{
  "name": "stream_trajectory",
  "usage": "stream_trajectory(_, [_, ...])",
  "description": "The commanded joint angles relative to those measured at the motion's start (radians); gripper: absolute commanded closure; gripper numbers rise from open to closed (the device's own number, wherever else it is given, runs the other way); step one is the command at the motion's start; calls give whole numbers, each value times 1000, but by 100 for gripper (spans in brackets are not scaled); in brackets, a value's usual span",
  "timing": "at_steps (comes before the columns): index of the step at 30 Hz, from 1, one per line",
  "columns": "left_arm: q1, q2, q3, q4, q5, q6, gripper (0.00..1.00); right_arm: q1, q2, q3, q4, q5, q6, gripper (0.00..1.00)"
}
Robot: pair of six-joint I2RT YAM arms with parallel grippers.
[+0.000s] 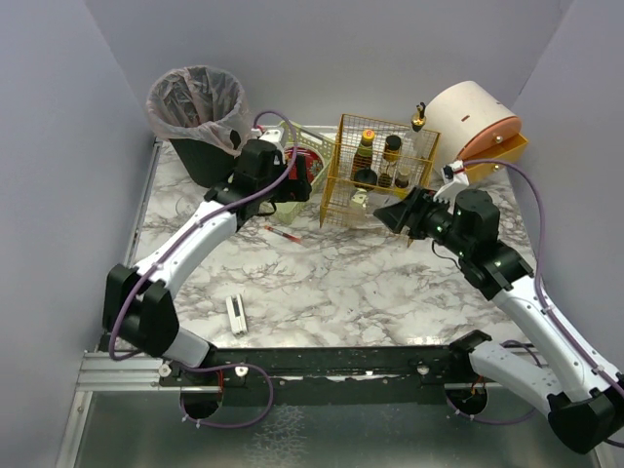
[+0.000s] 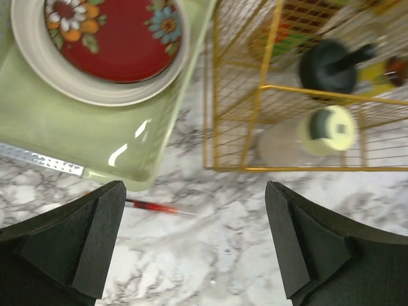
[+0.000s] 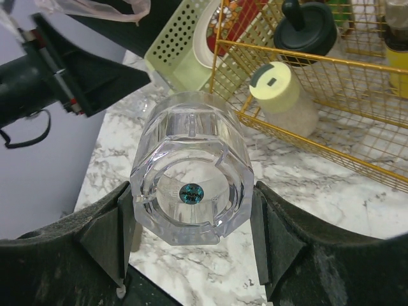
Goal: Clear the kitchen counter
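Observation:
The marble kitchen counter (image 1: 370, 292) bears a thin red pen (image 1: 283, 234) and a small white object (image 1: 236, 314). My left gripper (image 1: 292, 185) hovers open and empty above the counter between the pale green tray (image 1: 310, 136) and the yellow wire basket (image 1: 375, 166). In the left wrist view (image 2: 194, 242) the pen (image 2: 150, 206) lies just past its left finger. My right gripper (image 3: 191, 210) is shut on a clear octagonal glass (image 3: 191, 185), held on its side above the counter in front of the basket (image 3: 331, 70).
The tray (image 2: 76, 121) holds a red floral plate (image 2: 111, 38). The basket holds several bottles and a pale-lidded shaker (image 2: 319, 131). A lined black bin (image 1: 195, 117) stands back left and a round wooden bread box (image 1: 478, 122) back right. Walls close in on three sides.

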Motion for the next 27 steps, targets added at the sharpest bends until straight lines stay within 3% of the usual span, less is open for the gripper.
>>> stream_trajectory(1, [1,142,106,-78,-175,160,1,5,-42,-9,-87,70,-65,100])
stream_trajectory(15, [33,548,395,-176,-176,282,1,5,-118,-65,-158,91,-74,100])
stream_trajectory(27, [33,484,235,-207,-40,189,1,5,-100,-79,-149,88,-76,100])
